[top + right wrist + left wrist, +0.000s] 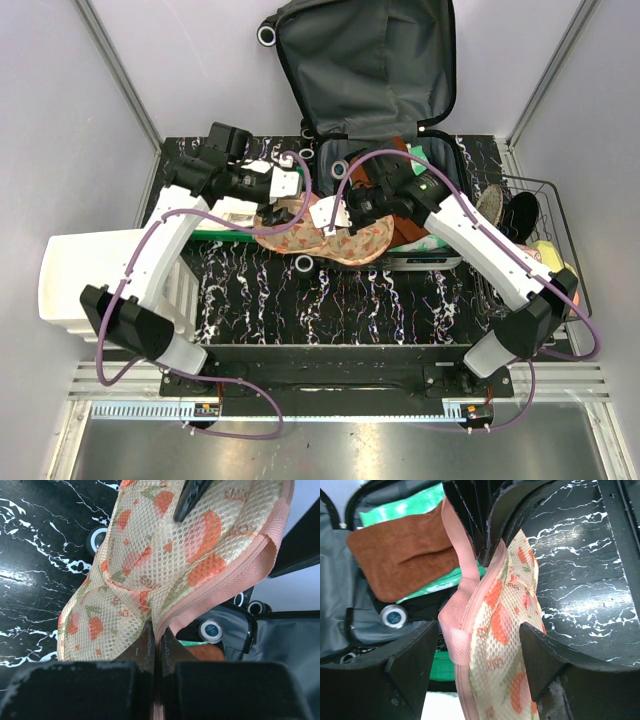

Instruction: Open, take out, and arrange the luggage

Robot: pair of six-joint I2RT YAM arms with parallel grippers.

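Note:
The luggage [365, 60] lies open at the back of the table, its dark grey lined lid standing up and its base [440, 165] behind the arms. A peach-print mesh pouch [325, 238] with pink trim hangs in front of it, between both grippers. My right gripper [160, 640] is shut on the pouch's pink zip edge [235, 575]. My left gripper [480, 652] stands open around the pouch's other end [495, 630]; the right finger [545, 655] is close to the mesh and the left finger [410, 665] is apart from it.
A brown cloth [405, 555] and a green packet [400, 510] lie inside the luggage. A white drawer unit [85, 275] stands at the left, with a green bin edge [215, 237] beside it. A wire basket [530, 230] with items sits at the right.

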